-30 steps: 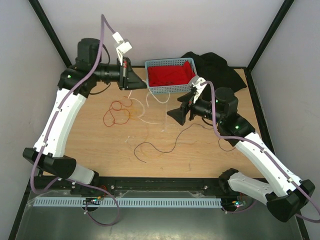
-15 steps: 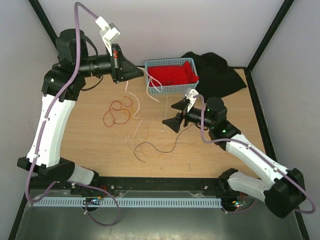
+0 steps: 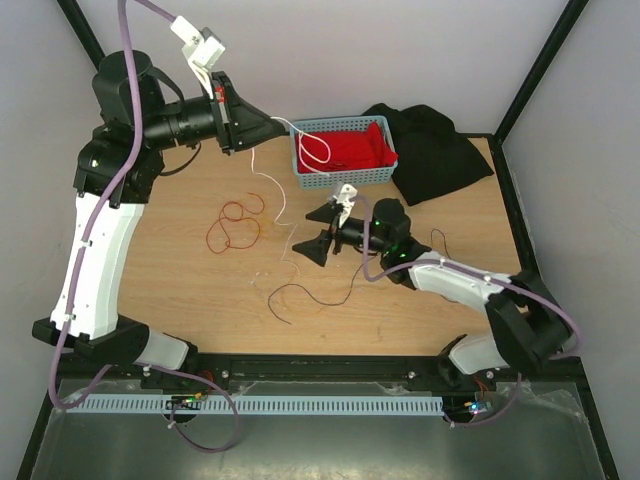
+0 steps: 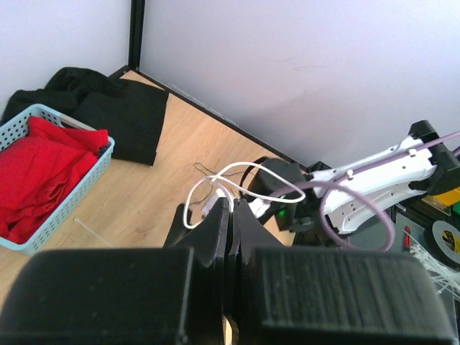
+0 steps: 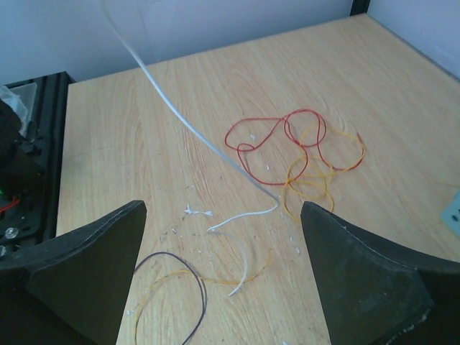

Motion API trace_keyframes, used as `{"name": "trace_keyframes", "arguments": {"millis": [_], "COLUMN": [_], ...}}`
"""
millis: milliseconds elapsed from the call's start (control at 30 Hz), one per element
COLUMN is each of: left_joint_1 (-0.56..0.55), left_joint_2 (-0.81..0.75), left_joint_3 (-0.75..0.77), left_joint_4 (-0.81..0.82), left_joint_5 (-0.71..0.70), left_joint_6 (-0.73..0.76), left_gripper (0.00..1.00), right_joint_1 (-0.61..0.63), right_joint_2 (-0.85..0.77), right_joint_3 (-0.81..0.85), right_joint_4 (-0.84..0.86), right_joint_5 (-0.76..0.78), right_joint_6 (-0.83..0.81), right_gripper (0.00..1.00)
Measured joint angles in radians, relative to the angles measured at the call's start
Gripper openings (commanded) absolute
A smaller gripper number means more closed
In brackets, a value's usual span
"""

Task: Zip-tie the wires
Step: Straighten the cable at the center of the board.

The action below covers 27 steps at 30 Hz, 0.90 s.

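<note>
My left end effector (image 3: 268, 124) is clamped on a white strand (image 5: 187, 110) that hangs down to the surface (image 3: 180, 290). My right end effector (image 3: 318, 232) gapes wide, well above the wires (image 3: 236, 224) lying there. I'd bunch every strand first; the zip tie I cannot pick out.

A blue basket (image 3: 345, 179) sat at the far edge of the wooden table (image 3: 180, 290), with a red cloth (image 3: 345, 148) bunched inside. A black cloth (image 3: 435, 150) lay crumpled against its right side, in the far corner.
</note>
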Motion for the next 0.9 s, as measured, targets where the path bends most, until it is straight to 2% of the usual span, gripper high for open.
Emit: {"name": "trace_keyframes", "arguments": {"millis": [300,433,533,733,800,900], "left_joint_1": [0.000,0.000,0.023,0.113,0.132,0.158], "left_joint_2": [-0.002,-0.003,-0.004,-0.027,-0.045,-0.079], "left_joint_3": [0.014,0.014,0.009,-0.032,-0.059,-0.104], "left_joint_4": [0.057,0.095,0.156,0.247,0.253,0.253], "left_joint_5": [-0.017,-0.021,-0.012,-0.011,-0.021,-0.042], "left_joint_6": [-0.048,-0.078,-0.129,-0.204,-0.205,-0.200], "left_gripper": [0.00,0.00,0.00,0.00,0.00,0.00], "right_joint_1": [0.063,0.106,0.127,0.137,0.137,0.135], "right_joint_2": [0.273,0.396,0.476,0.491,0.455,0.360], "right_joint_3": [0.000,0.030,0.084,0.095,0.085,0.075], "right_joint_4": [0.220,0.274,0.302,0.331,0.307,0.235], "right_joint_5": [0.121,0.155,0.157,0.151,0.167,0.209], "right_joint_6": [0.079,0.130,0.182,0.244,0.237,0.202], "right_gripper": [1.00,0.90,0.73,0.11,0.00,0.00]}}
